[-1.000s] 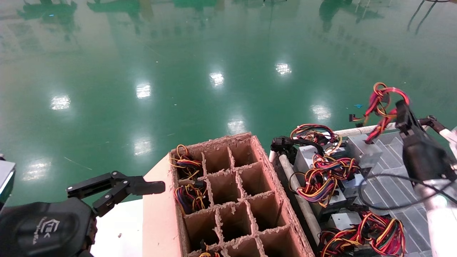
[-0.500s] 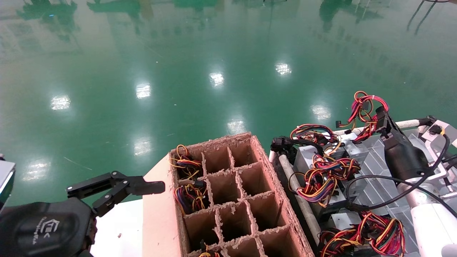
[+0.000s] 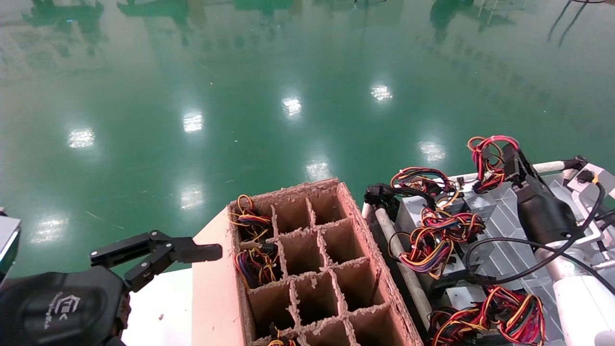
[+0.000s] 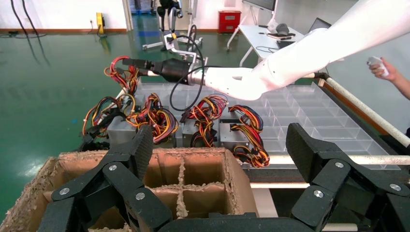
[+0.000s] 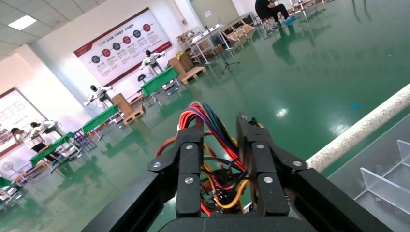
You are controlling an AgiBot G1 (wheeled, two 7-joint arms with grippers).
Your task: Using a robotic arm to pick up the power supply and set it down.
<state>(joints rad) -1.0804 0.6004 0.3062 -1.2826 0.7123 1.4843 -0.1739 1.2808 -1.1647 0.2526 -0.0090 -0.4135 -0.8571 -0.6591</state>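
Note:
My right gripper is shut on the looped, mostly red wire bundle of the power supply, low over the far end of the clear tray. The supply's silver-grey box rests on the tray just below. In the right wrist view the red, yellow and black wires run between the narrow-set fingers of the right gripper. The left wrist view shows that gripper from the side with the bundle. My left gripper hangs open and idle beside the cardboard crate.
A brown cardboard crate with divided cells stands in the middle, wire bundles in some left cells. Other grey supplies with mixed-colour wires lie on the tray. A white rail runs between crate and tray. A person's hand is in the background.
My right gripper has come down and leftward with the red bundle in it. The grey box has sunk from hanging above the tray to lying on it. The left arm has not moved.

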